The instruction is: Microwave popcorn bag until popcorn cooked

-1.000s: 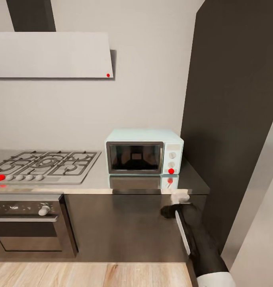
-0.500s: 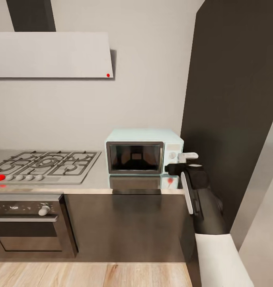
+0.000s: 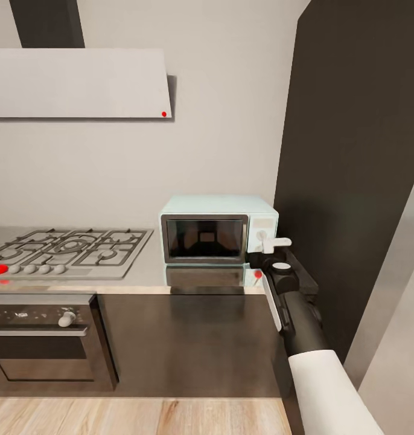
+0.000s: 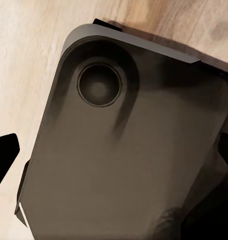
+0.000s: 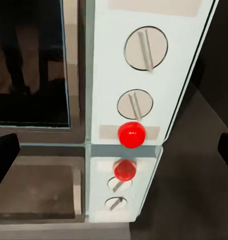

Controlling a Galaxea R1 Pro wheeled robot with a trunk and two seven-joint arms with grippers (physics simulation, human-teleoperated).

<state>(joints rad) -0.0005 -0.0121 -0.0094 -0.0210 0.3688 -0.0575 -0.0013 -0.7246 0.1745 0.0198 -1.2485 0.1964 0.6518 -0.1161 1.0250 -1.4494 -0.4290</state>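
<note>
Right claw (image 3: pixel 274 243) is up at the microwave (image 3: pixel 218 229) control panel, by the knobs above its red light (image 5: pixel 131 134); whether its fingers are spread, I cannot tell. Door looks shut; a dark shape inside may be the bag, so starting the heat seems next.

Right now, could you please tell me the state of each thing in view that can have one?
microwave: door shut, upright on the countertop.
round light: red.
right gripper: raised at the microwave's control panel, open or shut unclear.
gas hob: no flame visible.
oven: door shut.
</note>
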